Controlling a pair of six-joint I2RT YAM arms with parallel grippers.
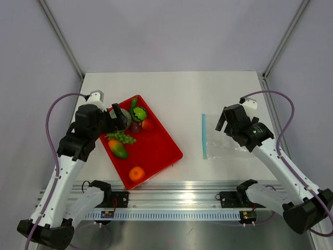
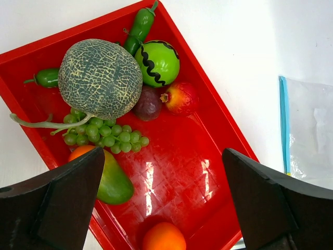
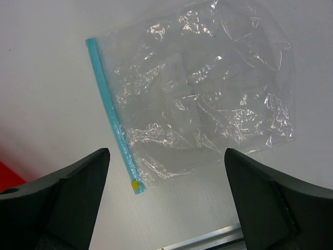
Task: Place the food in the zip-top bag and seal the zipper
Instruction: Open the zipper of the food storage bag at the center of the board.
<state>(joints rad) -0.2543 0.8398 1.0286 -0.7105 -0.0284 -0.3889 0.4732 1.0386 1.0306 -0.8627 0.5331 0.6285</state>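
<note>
The food lies on a red tray (image 2: 213,135): a netted melon (image 2: 100,78), a green striped ball (image 2: 157,62), a purple fruit (image 2: 148,103), a red fruit (image 2: 180,98), grapes (image 2: 104,135), a mango (image 2: 113,182), an orange (image 2: 164,237) and some green peppers (image 2: 140,26). My left gripper (image 2: 164,203) hovers open above the tray's middle, empty. The clear zip-top bag (image 3: 208,99) lies flat on the white table, its light blue zipper (image 3: 112,117) along the left edge. Above the bag's near edge my right gripper (image 3: 166,198) hangs open, holding nothing.
In the top view the tray (image 1: 161,151) sits left of centre and the bag (image 1: 223,143) right of centre, with bare table between them. A metal rail (image 1: 177,199) runs along the near edge. Grey walls enclose the table.
</note>
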